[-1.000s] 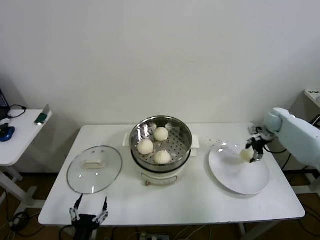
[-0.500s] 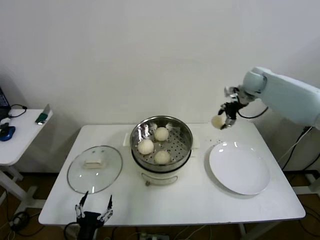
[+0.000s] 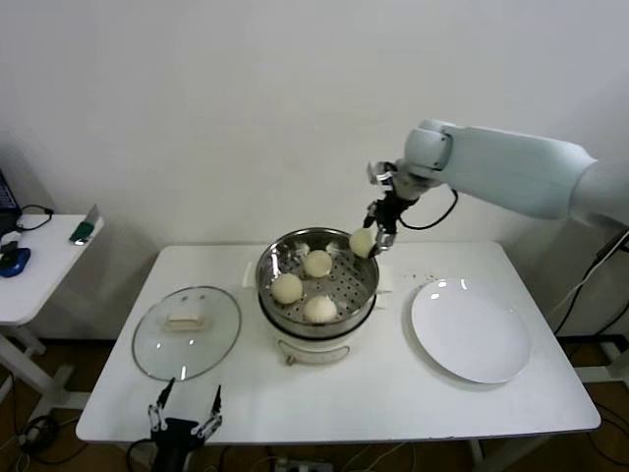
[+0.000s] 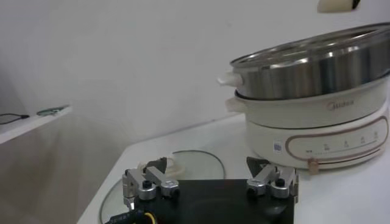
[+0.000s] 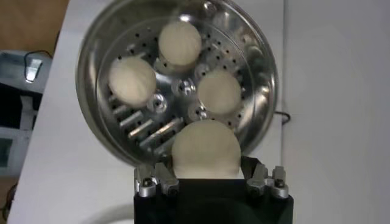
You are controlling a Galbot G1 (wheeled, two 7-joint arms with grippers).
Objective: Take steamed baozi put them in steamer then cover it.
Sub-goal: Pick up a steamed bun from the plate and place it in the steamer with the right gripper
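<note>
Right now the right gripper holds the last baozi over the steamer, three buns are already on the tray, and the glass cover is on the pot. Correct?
Not quite. The cover lies on the table left of the steamer, as the head view shows. The rest holds: the right gripper holds the last baozi over the rim.

The white table (image 3: 393,393) carries the cover (image 3: 186,331), the steamer (image 3: 316,295) and a white plate (image 3: 471,329).

You see a steamer (image 3: 316,285) of shiny polished steel with a perforated metal tray, on a glossy white plastic base. The baozi (image 5: 205,149) look matt, smooth and doughy. The cover (image 3: 186,331) is clear glass, the plate (image 3: 471,329) glossy white, the table (image 3: 393,393) matt.
</note>
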